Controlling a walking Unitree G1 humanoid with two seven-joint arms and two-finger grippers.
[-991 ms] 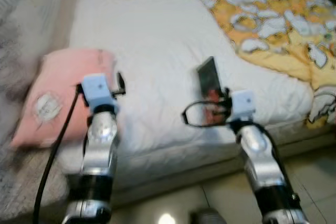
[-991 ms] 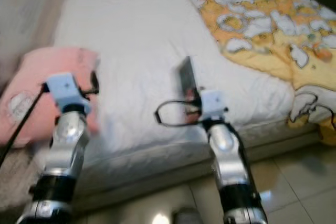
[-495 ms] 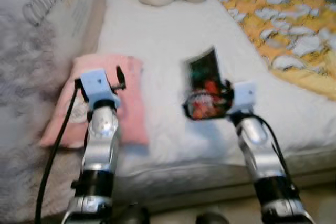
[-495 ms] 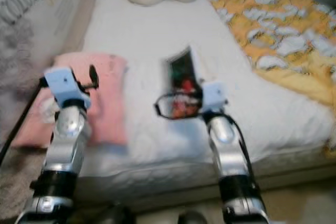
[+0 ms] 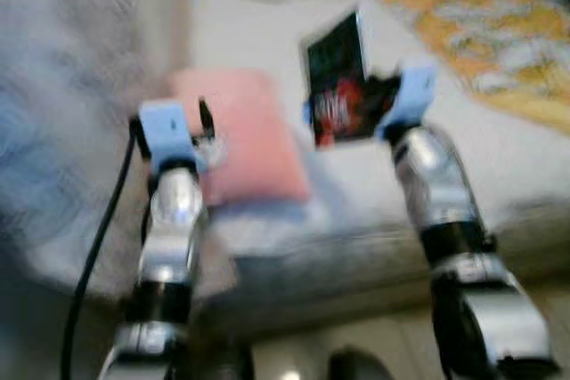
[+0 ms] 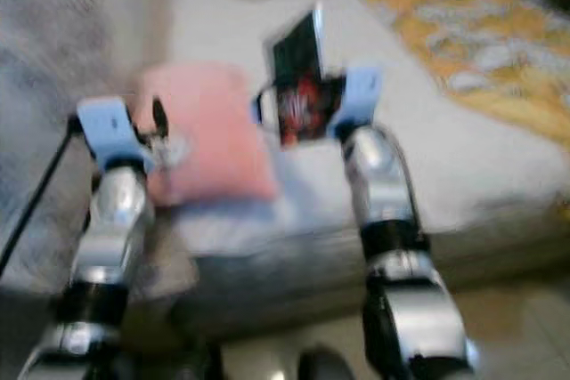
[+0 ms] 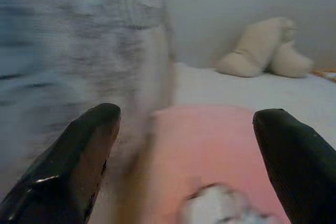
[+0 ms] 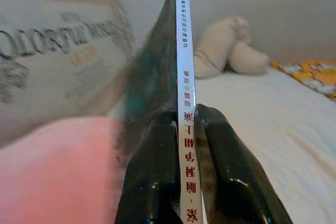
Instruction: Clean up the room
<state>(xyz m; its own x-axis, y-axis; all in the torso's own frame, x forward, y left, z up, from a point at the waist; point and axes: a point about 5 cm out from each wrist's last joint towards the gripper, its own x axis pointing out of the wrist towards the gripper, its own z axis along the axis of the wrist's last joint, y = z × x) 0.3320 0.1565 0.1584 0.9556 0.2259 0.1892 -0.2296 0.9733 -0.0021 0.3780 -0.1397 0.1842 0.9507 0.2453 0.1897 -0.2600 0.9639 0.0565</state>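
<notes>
The right gripper (image 8: 181,145) has its fingers clamped on a thin book (image 5: 337,77), lifted above the bed (image 5: 499,149). The left gripper (image 7: 189,145) gapes empty near the pink pillow (image 5: 240,144). Tidying looks barely begun.

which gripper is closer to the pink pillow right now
Left. The left gripper hovers open directly over the pink pillow, its fingers pointing level. The right gripper is off to the pillow's right side above the white bed, shut on a thin book.

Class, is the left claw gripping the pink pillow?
No: the left claw hangs open above the pink pillow, touching nothing.
</notes>
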